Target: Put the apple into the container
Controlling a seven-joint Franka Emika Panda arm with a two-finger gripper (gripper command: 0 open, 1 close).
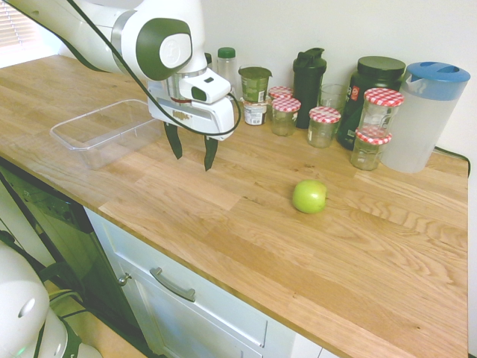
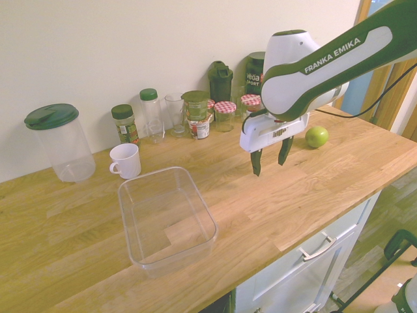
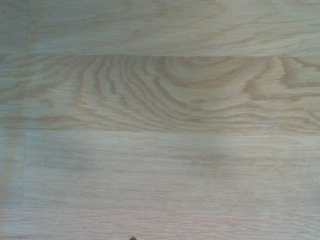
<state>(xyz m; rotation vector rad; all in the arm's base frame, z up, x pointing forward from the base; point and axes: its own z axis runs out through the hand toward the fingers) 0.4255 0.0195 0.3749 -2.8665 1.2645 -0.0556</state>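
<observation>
While my hand [image 1: 192, 154] hangs open and empty mid-table, the small glossy green apple [image 1: 309, 196] sits untouched, well apart from the empty clear plastic rectangular container [image 2: 166, 217].

bright even light, soft shadows, greenish-yellow tint, wide-angle bending at edges, wrist view slightly blurred

The apple [image 1: 309, 196], right of centre in the first exterior view, was bright green. The container [image 2: 166, 218], at lower centre of the second exterior view, was clear. The countertop [image 1: 246, 224] was light wood with a wavy grain. The jars [image 1: 324, 125] at the upper right had red-and-white checked lids. The pitcher [image 1: 428, 115] was translucent with a blue lid. The mug [image 2: 125, 160] was white. The gripper [image 1: 192, 153] had dark fingers.
</observation>
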